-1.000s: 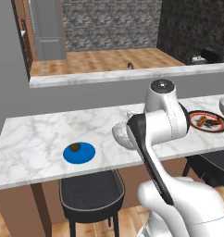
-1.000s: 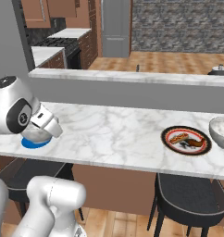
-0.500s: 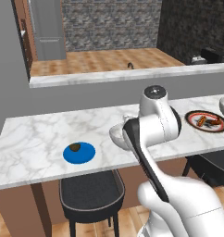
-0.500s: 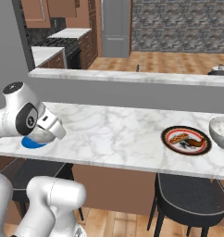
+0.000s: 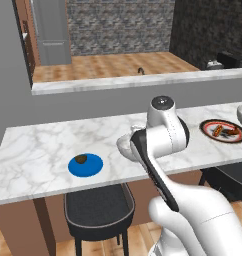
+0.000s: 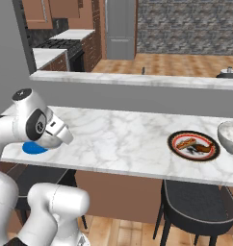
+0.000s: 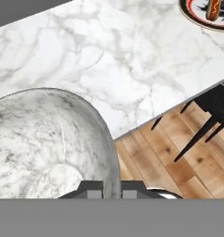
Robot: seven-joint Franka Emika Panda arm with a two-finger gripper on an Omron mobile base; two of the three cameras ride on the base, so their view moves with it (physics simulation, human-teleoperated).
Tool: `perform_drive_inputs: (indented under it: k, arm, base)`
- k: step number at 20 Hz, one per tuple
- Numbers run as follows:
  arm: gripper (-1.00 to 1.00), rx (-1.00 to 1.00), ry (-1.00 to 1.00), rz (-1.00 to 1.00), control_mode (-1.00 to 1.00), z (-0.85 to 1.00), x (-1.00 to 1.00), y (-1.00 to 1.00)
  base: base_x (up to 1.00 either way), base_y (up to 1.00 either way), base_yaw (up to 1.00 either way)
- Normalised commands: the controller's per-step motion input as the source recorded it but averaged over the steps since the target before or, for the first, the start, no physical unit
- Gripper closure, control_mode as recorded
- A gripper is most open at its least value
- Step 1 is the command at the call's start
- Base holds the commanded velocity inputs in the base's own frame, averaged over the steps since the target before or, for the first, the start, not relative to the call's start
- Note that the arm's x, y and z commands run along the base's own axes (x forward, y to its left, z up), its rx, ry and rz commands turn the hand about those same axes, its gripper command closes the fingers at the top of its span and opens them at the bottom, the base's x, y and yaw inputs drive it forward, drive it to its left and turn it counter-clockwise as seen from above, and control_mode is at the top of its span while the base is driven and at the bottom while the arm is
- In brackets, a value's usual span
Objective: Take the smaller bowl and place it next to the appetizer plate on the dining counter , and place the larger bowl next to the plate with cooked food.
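Pincer (image 7: 111, 186) clamped on smaller bowl (image 7: 49, 143) rim, over dining counter (image 7: 132, 60).

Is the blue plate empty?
No, the blue plate on the dining counter carries one small dark brown morsel.

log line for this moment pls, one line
gripper: shut on smaller bowl rim | bowl: carried over dining counter, right of appetizer plate | larger bowl: beside plate with cooked food
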Motion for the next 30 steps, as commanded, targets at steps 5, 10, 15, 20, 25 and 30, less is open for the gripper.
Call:
perform_drive_inputs:
  k: [5,10,15,20,25,30]
  arm:
    - [1.0,0.0,0.0,0.0,-1.0,-0.26,0.16,0.09]
    - [1.0,0.0,0.0,0.0,-1.0,-0.32,0.14,0.22]
    - [1.0,0.0,0.0,0.0,-1.0,-0.28,0.22,0.08]
    - [1.0,0.0,0.0,0.0,-1.0,-0.24,0.32,0.0]
    - [1.0,0.0,0.0,0.0,-1.0,-0.22,0.34,0.0]
    - [1.0,0.0,0.0,0.0,-1.0,-0.16,0.28,0.09]
  base:
    - [0.0,0.0,0.0]
    - [0.0,0.0,0.0]
    - [0.0,0.0,0.0]
    - [0.0,0.0,0.0]
    - [0.0,0.0,0.0]
    - [0.0,0.0,0.0]
